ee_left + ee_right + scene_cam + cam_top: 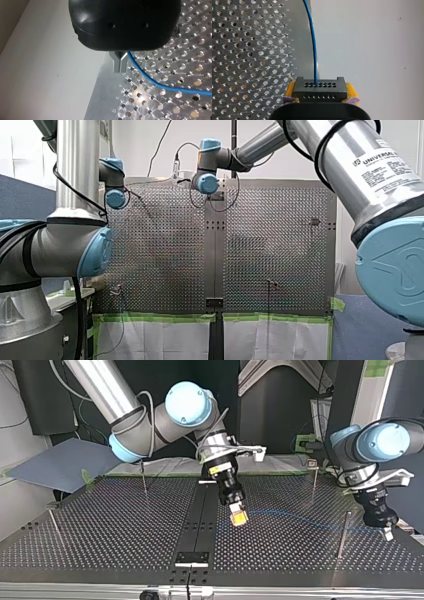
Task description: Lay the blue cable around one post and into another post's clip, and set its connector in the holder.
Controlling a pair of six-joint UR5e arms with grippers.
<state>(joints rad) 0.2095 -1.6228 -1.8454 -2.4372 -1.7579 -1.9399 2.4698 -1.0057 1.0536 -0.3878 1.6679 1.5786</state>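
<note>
Blue and thread-thin, the blue cable (313, 45) is strung low over the perforated table (115, 530) between my two grippers, so across the top view we go, from its left. First a thin post (144, 476), bare, nothing laid round it yet. Then my right gripper (238, 518), tilted down over the table's middle, yellow pads clamped on the sides of the black connector (320, 89), the cable leaving the connector's face straight ahead. From there the line sags in a shallow arc, passing close by the near post (344, 532), whether touching I cannot tell, and ends at my left gripper (120, 65), metal fingers pinched together on the cable by the table's edge. I judge it light and floppy: it holds no shape and would slip through a loose pinch, so tension must come from both ends. The connector is the rigid part, best held by its flat sides. The cable itself wants a hold close to whichever post it bends round.
</note>
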